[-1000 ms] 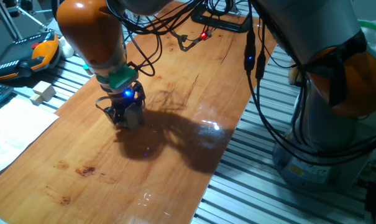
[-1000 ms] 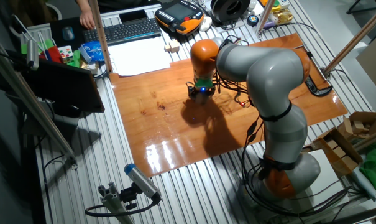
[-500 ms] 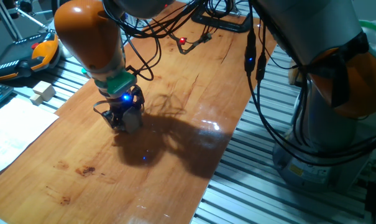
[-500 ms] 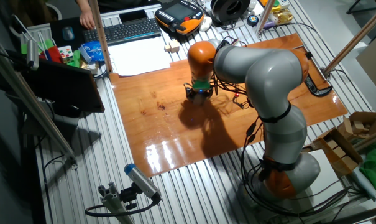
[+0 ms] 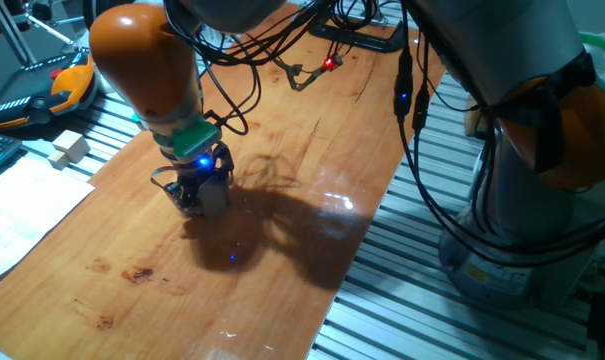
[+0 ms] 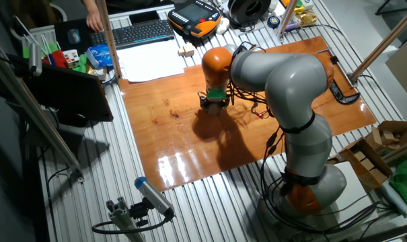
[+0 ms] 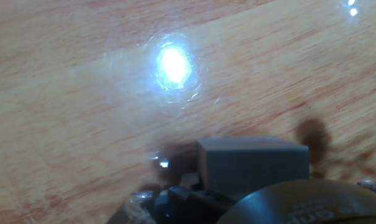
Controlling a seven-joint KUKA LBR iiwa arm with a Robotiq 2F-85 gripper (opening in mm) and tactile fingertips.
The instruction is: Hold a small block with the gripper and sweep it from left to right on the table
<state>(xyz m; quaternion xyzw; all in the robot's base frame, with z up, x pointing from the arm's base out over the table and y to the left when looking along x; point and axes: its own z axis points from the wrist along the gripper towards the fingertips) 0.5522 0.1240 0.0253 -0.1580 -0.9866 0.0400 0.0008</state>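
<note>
Near the long edge of the surface (image 5: 282,230) that borders the white paper (image 5: 22,215), the small block (image 5: 213,194) is being released by the gripper (image 5: 197,192), its fingers being opened around it. Down against the glossy wood the block is resting, its base appearing to be touching the grain. Beyond that edge, on the ribbed slats, a stepped wooden piece (image 5: 70,149) is being left lying.
</note>
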